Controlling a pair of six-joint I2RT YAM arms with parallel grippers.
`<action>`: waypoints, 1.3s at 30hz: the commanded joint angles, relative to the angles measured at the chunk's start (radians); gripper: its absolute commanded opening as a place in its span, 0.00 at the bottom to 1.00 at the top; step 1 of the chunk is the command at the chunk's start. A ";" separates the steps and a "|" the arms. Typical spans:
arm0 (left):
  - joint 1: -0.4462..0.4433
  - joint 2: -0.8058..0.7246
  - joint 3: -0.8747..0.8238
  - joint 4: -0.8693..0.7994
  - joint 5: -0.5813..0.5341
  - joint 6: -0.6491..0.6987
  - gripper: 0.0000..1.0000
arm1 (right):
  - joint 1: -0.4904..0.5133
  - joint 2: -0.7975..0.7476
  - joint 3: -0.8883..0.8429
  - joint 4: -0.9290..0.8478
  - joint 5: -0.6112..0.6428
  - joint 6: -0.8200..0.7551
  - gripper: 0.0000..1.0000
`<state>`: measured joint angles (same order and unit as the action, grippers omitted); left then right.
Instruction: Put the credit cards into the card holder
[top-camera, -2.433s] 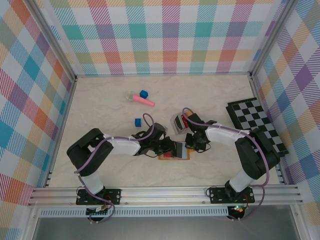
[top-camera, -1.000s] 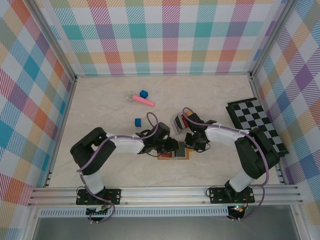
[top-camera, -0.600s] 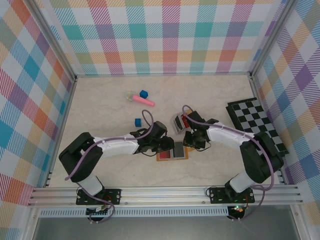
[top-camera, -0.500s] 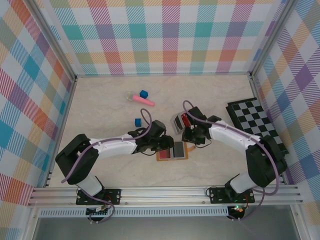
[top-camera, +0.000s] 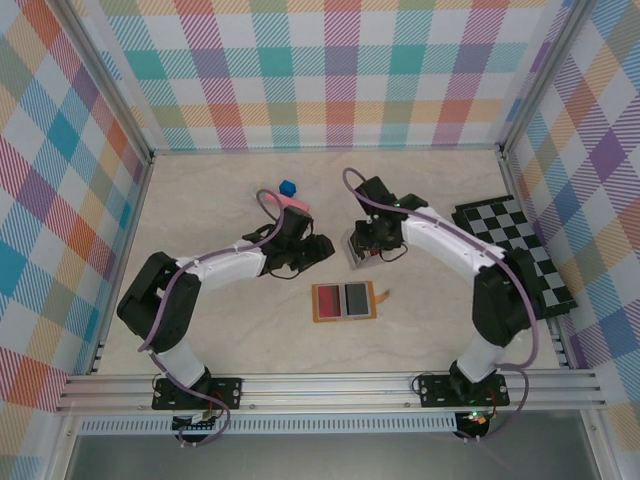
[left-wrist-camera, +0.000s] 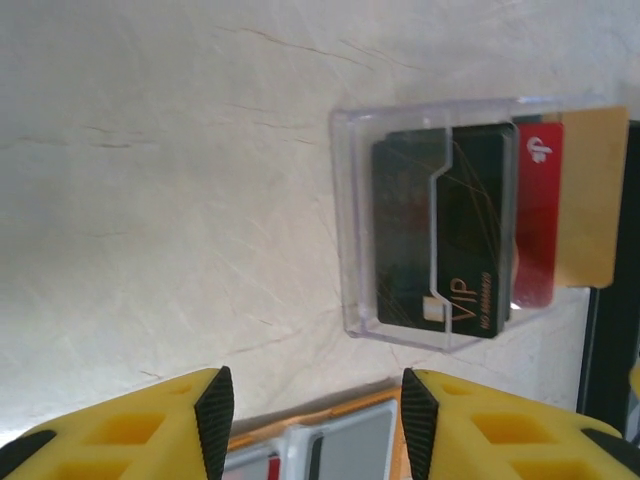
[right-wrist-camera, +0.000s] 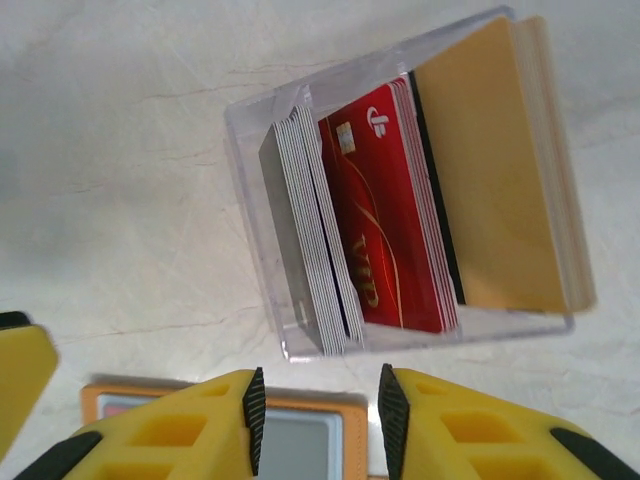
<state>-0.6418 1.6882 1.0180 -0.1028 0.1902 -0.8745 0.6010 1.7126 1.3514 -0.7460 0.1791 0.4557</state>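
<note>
Both arms have drawn away from the card holder since the earlier top view, when their wrists crowded over it, and they now sit on its far side.

The pale marbled table (top-camera: 200, 310) carries everything. A black-and-white chequered board (top-camera: 515, 250) lies well to the right of the holder. The left gripper (top-camera: 320, 247) hangs beyond the holder's far left corner; in its wrist view (left-wrist-camera: 312, 405) the yellow fingers (left-wrist-camera: 150, 420) stand apart with part of the holder between them, holding nothing. The right gripper (top-camera: 368, 243) is just beyond the holder's far edge; in its wrist view (right-wrist-camera: 320, 405) it is also parted and empty.

The flat orange-brown leather-look card holder (top-camera: 373, 302) lies open on the table, with a red card (top-camera: 328, 299) in its left slot and a grey card (top-camera: 357, 298) in its right. A clear plastic box (right-wrist-camera: 262, 215) stands just past the holder's far edge, under the right gripper. It holds the remaining credit cards (right-wrist-camera: 375, 220) on edge: grey-white ones, a red one, a black one and a tan one.

A pink cylinder (top-camera: 296, 203) and a small blue cube (top-camera: 288, 187) lie farther off, beyond the holder and to its left.
</note>
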 joint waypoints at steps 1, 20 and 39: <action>0.010 0.004 0.006 0.004 0.025 -0.019 0.51 | 0.021 0.086 0.093 -0.089 0.080 -0.080 0.37; 0.037 -0.060 -0.093 0.016 -0.017 -0.046 0.52 | 0.091 0.333 0.277 -0.187 0.297 -0.148 0.39; 0.038 -0.071 -0.088 0.006 -0.012 -0.047 0.52 | 0.112 0.306 0.276 -0.209 0.435 -0.144 0.28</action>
<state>-0.6125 1.6455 0.9386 -0.0990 0.1814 -0.9195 0.7143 2.0636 1.6272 -0.9302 0.5850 0.3195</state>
